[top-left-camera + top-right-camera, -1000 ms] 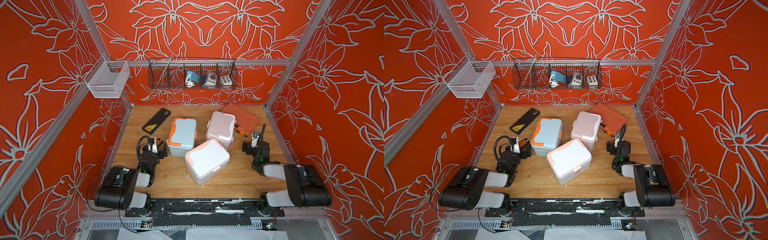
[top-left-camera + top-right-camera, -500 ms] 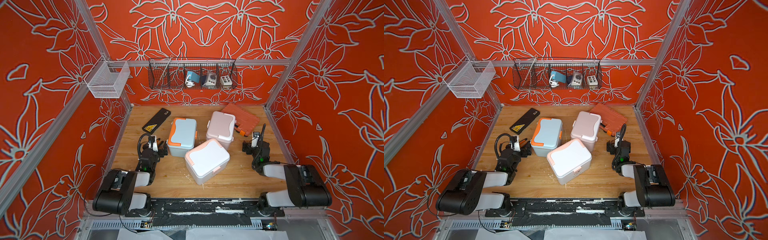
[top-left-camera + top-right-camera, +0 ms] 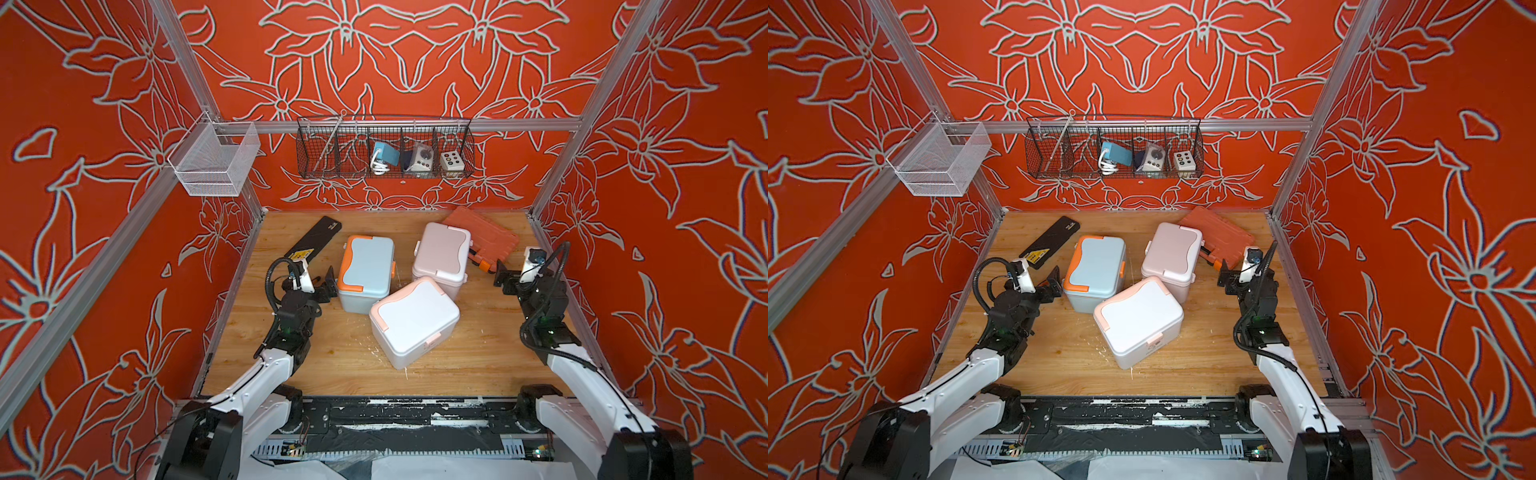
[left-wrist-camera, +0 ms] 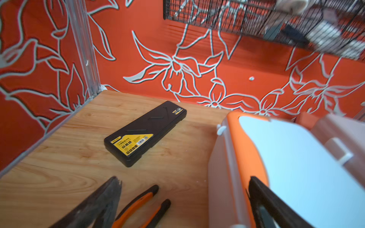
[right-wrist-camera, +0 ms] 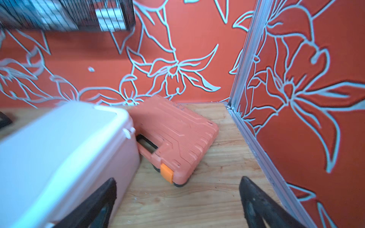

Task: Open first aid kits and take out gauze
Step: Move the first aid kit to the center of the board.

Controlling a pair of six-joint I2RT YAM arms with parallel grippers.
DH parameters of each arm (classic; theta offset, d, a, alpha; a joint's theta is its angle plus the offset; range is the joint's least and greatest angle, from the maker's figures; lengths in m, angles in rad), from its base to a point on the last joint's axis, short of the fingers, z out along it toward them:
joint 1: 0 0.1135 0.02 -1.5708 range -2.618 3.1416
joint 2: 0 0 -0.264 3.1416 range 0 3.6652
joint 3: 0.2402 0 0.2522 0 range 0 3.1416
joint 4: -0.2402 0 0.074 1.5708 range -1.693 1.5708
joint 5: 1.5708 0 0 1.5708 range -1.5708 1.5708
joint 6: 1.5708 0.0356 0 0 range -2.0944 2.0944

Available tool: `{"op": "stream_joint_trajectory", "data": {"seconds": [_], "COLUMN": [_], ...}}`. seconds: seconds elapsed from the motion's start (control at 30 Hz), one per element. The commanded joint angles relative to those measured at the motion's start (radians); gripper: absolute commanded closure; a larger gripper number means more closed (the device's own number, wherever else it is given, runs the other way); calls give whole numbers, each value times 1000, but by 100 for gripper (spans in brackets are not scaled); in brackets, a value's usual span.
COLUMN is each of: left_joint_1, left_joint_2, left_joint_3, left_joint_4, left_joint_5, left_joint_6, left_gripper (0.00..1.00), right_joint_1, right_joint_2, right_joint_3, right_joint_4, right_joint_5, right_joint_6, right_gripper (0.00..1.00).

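Currently left pincer (image 4: 184, 179) wide open, empty, maybe brushing blue-grey kit (image 4: 296, 158); right pincer (image 5: 177, 179) likewise wide, empty.

The walls (image 3: 415, 62) are glowing orange-red under a pattern of large flowers outlined in pale grey, and the surface (image 3: 340, 361) is showing light wood grain flecked with white specks. The blue-grey kit (image 3: 368, 266) is wearing orange trim, the pink kit (image 3: 442, 253) is showing a dusty lid panel with paler pink trim, and the white kit (image 3: 415, 316) is carrying peach trim. The long flat case (image 3: 316, 241) is showing black with a yellow label, the ribbed tool case (image 3: 486, 232) is showing orange with a brighter orange latch, and the pliers (image 4: 142, 205) are mixing orange with black on their handles.
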Motion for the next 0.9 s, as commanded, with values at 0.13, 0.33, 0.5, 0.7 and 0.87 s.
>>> {"op": "stream_joint_trajectory", "data": {"seconds": [0.13,0.33,0.5,0.7,0.87], "left_joint_1": [-36,-37,-36,-33,-58], "left_joint_2": [-176,-316,-436,-530,-419], "left_joint_3": [194,241,168,74,135], "left_joint_4": [-460,-642,-690,-637,-808], "left_joint_5": [126,413,421,491,585], "left_joint_6": [-313,-434,-640,-759,-704], "left_gripper": [2,3,3,3,3], "right_joint_1": [8,9,9,21,74], "right_joint_2": [-214,-243,-223,-173,-158], "right_joint_3": [175,236,254,332,354], "right_joint_4": [-497,-692,-743,-930,-1108], "right_joint_5": [-184,-328,-506,-613,-597], "right_joint_6": [323,491,539,485,423], "right_gripper": [3,2,2,3,2]}}
